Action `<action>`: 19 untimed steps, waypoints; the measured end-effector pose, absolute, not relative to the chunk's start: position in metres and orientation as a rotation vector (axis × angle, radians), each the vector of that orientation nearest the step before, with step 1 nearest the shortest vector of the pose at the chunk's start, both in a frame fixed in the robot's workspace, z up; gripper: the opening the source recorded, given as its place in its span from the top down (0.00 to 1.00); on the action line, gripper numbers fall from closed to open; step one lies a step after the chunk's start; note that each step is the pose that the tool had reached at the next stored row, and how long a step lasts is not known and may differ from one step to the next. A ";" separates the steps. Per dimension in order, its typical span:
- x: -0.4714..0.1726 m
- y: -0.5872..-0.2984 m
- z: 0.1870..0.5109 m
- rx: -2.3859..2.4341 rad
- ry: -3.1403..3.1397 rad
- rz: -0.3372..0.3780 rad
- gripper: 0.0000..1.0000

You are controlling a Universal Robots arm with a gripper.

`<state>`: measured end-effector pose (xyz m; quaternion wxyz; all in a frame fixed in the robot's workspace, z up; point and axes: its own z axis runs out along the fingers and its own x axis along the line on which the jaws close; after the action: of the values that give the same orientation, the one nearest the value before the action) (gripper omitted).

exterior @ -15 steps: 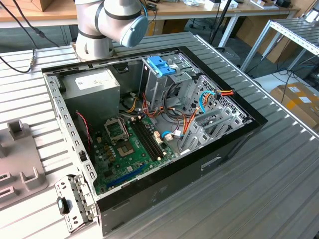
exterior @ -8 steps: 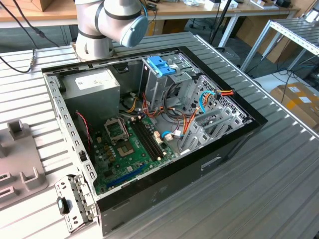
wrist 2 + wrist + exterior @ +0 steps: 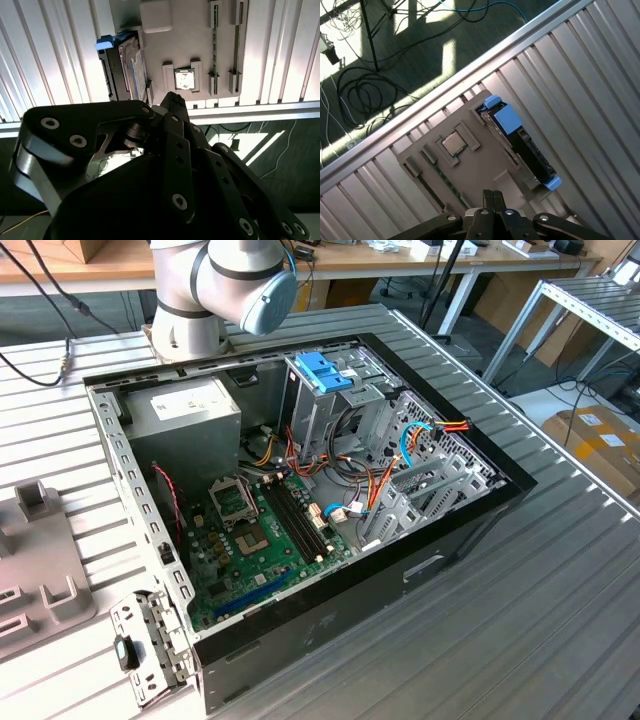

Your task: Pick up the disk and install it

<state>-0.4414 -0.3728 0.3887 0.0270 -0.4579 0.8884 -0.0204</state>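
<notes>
The disk, a flat dark drive framed by bright blue rails with a blue tab end, lies on edge in a slot of a grey holder plate. In the second wrist view the disk sits along one side of that plate. My gripper hovers above the plate, apart from the disk, with its two fingertips pressed together and nothing between them. Its black linkage fills the near part of the second wrist view.
A processor chip sits in the plate beside the disk. In the exterior view an open computer case lies on the ribbed metal table, with a tall metal drive cage topped by a blue handle. The grey holder plate lies at the exterior view's left.
</notes>
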 end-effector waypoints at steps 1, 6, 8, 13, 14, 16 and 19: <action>-0.441 -0.373 0.389 -1.422 2.740 -0.063 0.89; -0.441 -0.373 0.389 -1.453 2.723 -0.062 0.89; -0.441 -0.373 0.389 -1.469 2.714 -0.061 0.89; -0.441 -0.373 0.389 -1.501 2.696 -0.060 0.89; -0.441 -0.373 0.389 -1.506 2.693 -0.060 0.89; -0.441 -0.373 0.389 -1.519 2.686 -0.060 0.89; -0.441 -0.373 0.389 -1.540 2.673 -0.059 0.89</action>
<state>-0.4414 -0.3728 0.3887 0.0279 -0.4989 0.8660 -0.0191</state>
